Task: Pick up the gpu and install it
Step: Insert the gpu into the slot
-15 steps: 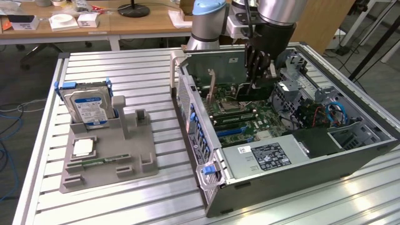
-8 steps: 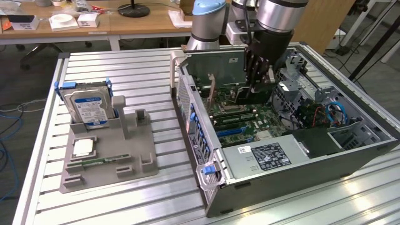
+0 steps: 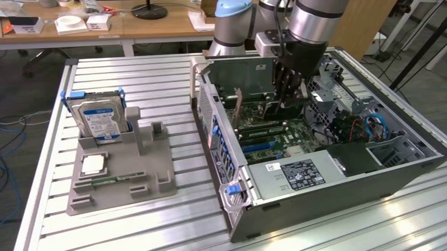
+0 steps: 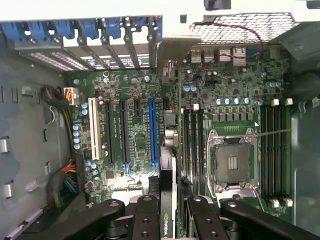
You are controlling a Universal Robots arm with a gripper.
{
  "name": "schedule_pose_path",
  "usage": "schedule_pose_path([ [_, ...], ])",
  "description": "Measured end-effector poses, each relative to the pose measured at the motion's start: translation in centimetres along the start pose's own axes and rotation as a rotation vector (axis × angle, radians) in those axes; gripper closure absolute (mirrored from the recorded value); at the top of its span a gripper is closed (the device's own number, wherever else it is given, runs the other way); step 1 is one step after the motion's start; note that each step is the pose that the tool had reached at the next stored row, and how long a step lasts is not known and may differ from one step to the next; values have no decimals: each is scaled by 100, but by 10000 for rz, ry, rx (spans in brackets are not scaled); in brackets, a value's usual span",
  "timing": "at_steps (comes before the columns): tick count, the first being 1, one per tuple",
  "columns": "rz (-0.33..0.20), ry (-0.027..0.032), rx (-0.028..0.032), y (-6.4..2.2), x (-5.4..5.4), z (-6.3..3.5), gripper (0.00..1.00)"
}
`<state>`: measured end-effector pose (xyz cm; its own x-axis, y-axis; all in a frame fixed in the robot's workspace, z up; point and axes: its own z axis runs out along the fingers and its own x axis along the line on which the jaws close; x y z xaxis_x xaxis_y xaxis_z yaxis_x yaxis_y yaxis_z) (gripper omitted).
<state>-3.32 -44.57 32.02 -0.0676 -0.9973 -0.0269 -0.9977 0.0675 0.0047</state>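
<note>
gpu in hand, over the open case
end effector [image 4: 167,212] clamped on the gpu [image 4: 167,165], held edge-on just above the motherboard [image 4: 135,130] slots.

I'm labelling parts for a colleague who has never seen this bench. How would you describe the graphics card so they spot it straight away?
Find the open computer case on the slatted metal table. Above its green board, the gripper holds the gpu on edge: a thin black card with a small green logo. Unlike the blue-labelled hard drive standing in the grey holder outside the case, it is inside and off the board.
</note>
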Motion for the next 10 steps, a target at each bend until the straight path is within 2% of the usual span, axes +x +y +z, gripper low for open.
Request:
schedule_pose_path([
  [3, -270, 1, -10, -2, 1, 30, 74],
  [10, -272, 2, -11, -2, 1, 31, 74],
])
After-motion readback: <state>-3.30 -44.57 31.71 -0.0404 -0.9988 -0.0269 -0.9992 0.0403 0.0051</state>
